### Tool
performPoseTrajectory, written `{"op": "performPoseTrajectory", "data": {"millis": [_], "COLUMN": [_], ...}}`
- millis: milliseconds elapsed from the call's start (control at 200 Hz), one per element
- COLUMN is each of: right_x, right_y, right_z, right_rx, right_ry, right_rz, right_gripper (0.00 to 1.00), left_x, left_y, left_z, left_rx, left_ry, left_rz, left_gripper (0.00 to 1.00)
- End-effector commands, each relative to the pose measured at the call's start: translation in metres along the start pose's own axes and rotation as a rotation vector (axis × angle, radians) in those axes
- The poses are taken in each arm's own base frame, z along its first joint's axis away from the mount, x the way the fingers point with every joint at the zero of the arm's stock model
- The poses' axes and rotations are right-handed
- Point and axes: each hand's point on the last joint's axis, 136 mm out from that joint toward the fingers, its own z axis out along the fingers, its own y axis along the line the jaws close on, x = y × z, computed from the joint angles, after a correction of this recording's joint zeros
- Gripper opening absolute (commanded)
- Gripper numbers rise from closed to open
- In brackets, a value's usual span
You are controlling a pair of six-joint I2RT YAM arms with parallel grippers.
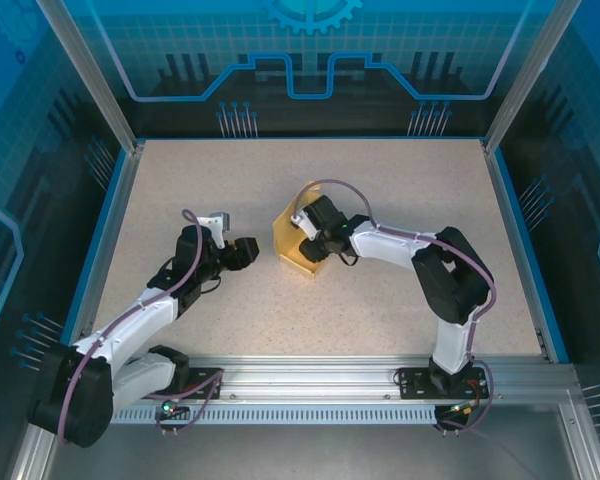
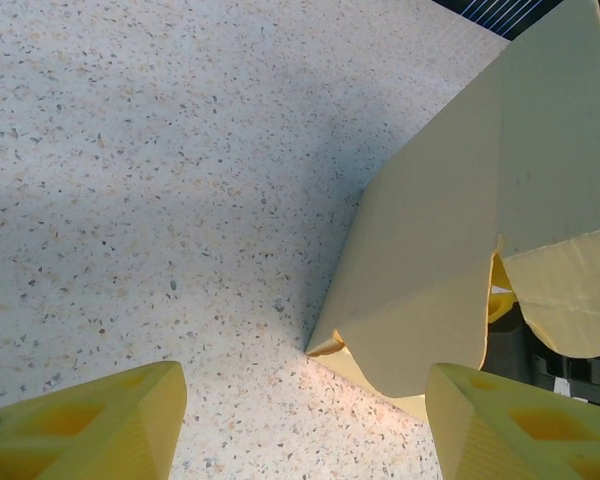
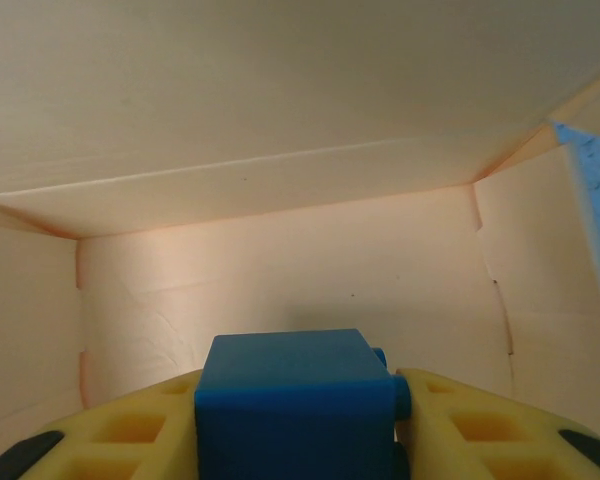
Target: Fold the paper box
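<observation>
The paper box (image 1: 287, 238) stands partly folded near the middle of the table, a pale yellow shell with raised walls. My right gripper (image 1: 310, 248) reaches into it from the right. In the right wrist view the box's inner walls (image 3: 300, 250) surround my right gripper (image 3: 298, 388), which is opening around a small blue cube (image 3: 290, 420). My left gripper (image 1: 248, 252) hovers just left of the box, open and empty. In the left wrist view the box (image 2: 450, 230) rises beside the right fingertip (image 2: 520, 425), with a loose flap (image 2: 570, 300) hanging at its far side.
The speckled tabletop (image 1: 180, 180) is bounded by blue side rails (image 1: 98, 240) and a metal rail (image 1: 330, 378) along the near edge. Open floor lies left of the box and behind it.
</observation>
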Motion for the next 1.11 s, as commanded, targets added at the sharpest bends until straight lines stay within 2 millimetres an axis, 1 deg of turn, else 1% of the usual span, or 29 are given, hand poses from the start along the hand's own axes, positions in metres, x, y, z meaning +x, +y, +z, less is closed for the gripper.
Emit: {"op": "performPoseTrajectory", "data": {"millis": [0,110,215,375,455,615,700,785,890,991,1061,1101], "right_x": [-0.015,-0.013,-0.013,-0.014,-0.015,-0.019,-0.019,-0.015,-0.005,0.005,0.008,0.006], "right_y": [0.003,0.003,0.001,-0.002,-0.002,0.001,0.002,0.004,0.004,-0.008,-0.024,-0.034], "right_z": [0.006,0.013,0.014,0.007,0.0,-0.017,-0.031,-0.046,-0.065,-0.079,-0.088,-0.093], "right_rx": [-0.003,-0.004,0.009,0.021,0.025,0.001,-0.009,-0.023,-0.033,-0.029,-0.048,-0.074], "right_ry": [-0.031,-0.02,-0.016,-0.022,-0.034,-0.079,-0.11,-0.137,-0.161,-0.167,-0.189,-0.216], "right_rz": [-0.013,-0.007,-0.003,0.003,0.008,0.037,0.058,0.088,0.129,0.205,0.287,0.335], "right_gripper": [0.45,0.46,0.49,0.56,0.57,0.58,0.58,0.59,0.61,0.64,0.65,0.66], "left_x": [0.002,0.003,0.004,0.003,0.003,0.004,0.003,0.0,-0.009,-0.019,-0.025,-0.028], "left_y": [0.005,0.005,0.006,0.006,0.006,0.003,0.0,-0.003,-0.011,-0.024,-0.036,-0.044], "left_z": [-0.002,-0.002,-0.002,-0.003,-0.002,0.0,0.0,-0.002,-0.006,-0.009,-0.01,-0.011], "left_rx": [-0.017,-0.018,-0.019,-0.018,-0.016,0.005,0.018,0.03,0.058,0.099,0.132,0.149], "left_ry": [-0.005,-0.002,0.0,-0.002,-0.003,-0.003,-0.008,-0.018,-0.042,-0.053,-0.047,-0.047], "left_rz": [-0.006,-0.007,-0.008,-0.01,-0.013,-0.036,-0.048,-0.056,-0.059,-0.056,-0.04,-0.024], "left_gripper": [0.66,0.66,0.66,0.66,0.66,0.66,0.66,0.66,0.66,0.66,0.66,0.66]}}
